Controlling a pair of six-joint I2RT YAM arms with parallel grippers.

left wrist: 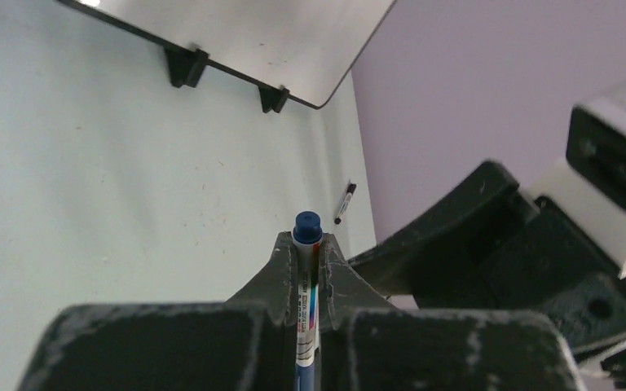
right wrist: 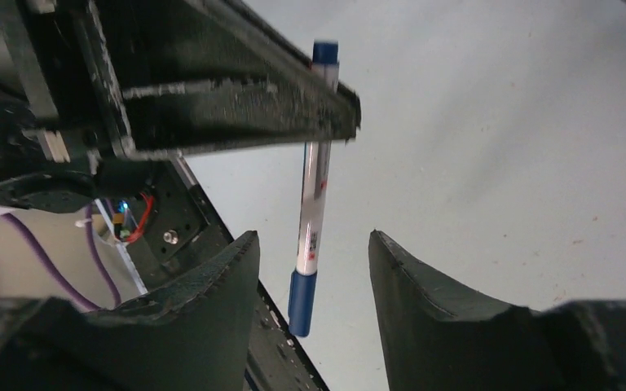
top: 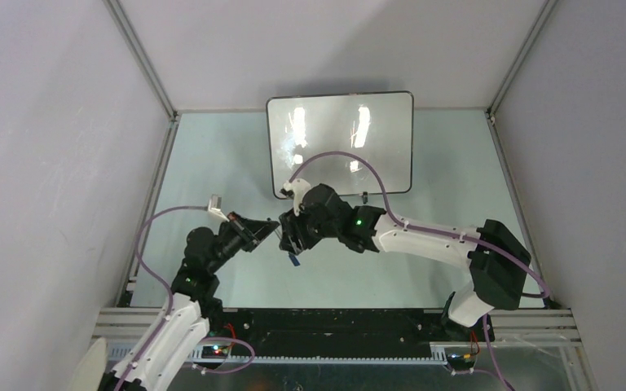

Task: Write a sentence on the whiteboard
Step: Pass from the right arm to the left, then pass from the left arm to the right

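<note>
The whiteboard (top: pixel 340 142) stands at the back of the table on two black feet; its face shows only glare and no sentence is visible. It also shows in the left wrist view (left wrist: pixel 253 32). My left gripper (top: pixel 275 228) is shut on a white marker with blue ends (left wrist: pixel 307 226) above the table's middle. My right gripper (top: pixel 291 244) is open right beside it. In the right wrist view its jaws stand wide apart on either side of the marker's (right wrist: pixel 314 204) lower blue cap, not touching it.
A small black-and-white pen (left wrist: pixel 344 203) lies on the table near the right wall, in front of the board. Grey enclosure walls stand on both sides. The black base rail (top: pixel 334 322) runs along the near edge.
</note>
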